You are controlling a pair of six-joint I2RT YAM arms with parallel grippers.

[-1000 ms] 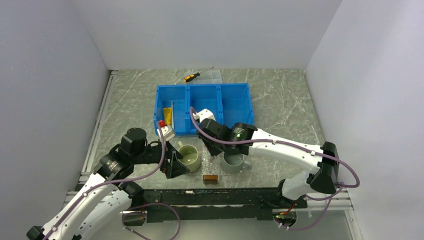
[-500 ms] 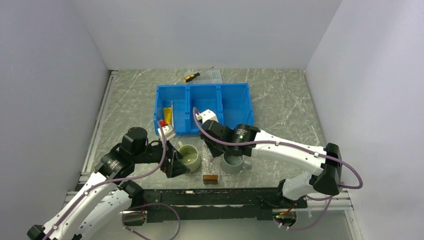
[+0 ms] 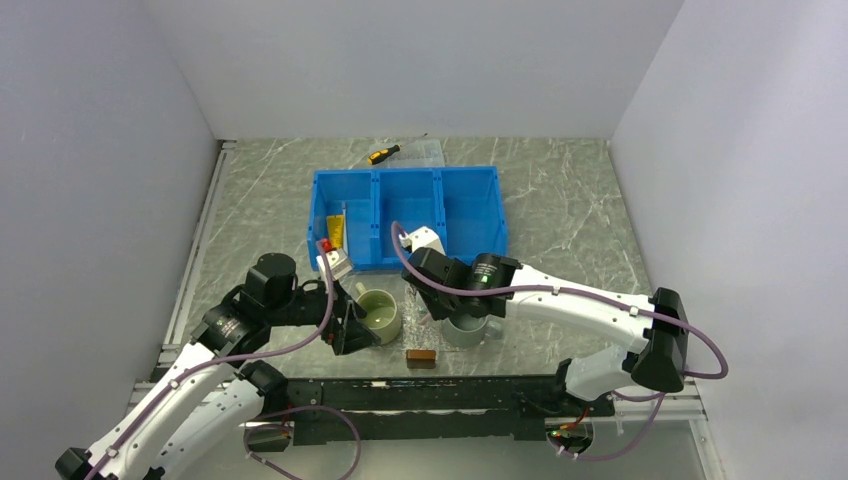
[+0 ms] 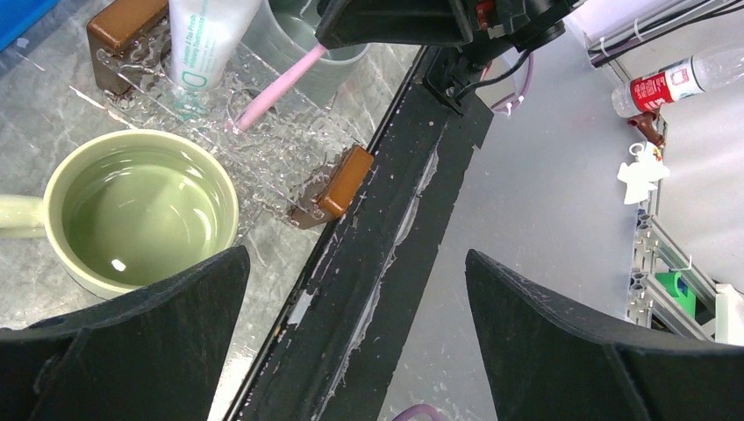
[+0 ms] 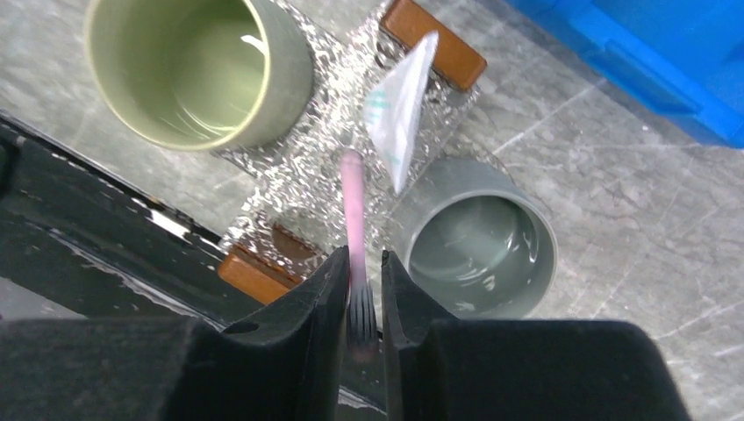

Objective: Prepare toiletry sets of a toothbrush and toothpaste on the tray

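The clear tray (image 5: 289, 180) with brown wooden handles (image 5: 260, 274) sits between the two cups; it also shows in the left wrist view (image 4: 281, 158), and one handle (image 3: 421, 357) shows from above. The pale toothpaste (image 5: 399, 110) lies on the tray and also shows in the left wrist view (image 4: 206, 44). My right gripper (image 5: 361, 260) is opening at the bristle end of the pink toothbrush (image 5: 354, 206) and letting it go tilted, its free end down at the tray beside the toothpaste (image 4: 272, 88). My left gripper (image 4: 351, 351) is open and empty, near the green mug (image 4: 140, 210).
A green mug (image 3: 380, 312) stands left of the tray and a grey cup (image 3: 468, 328) right of it. A blue three-compartment bin (image 3: 405, 215) with a yellow tube (image 3: 338, 230) lies behind. A screwdriver (image 3: 383, 154) lies at the back. The black table edge (image 4: 386, 202) is close.
My right gripper has shifted slightly right and towards the near edge with the toothbrush, over the tray. My left arm has not moved.
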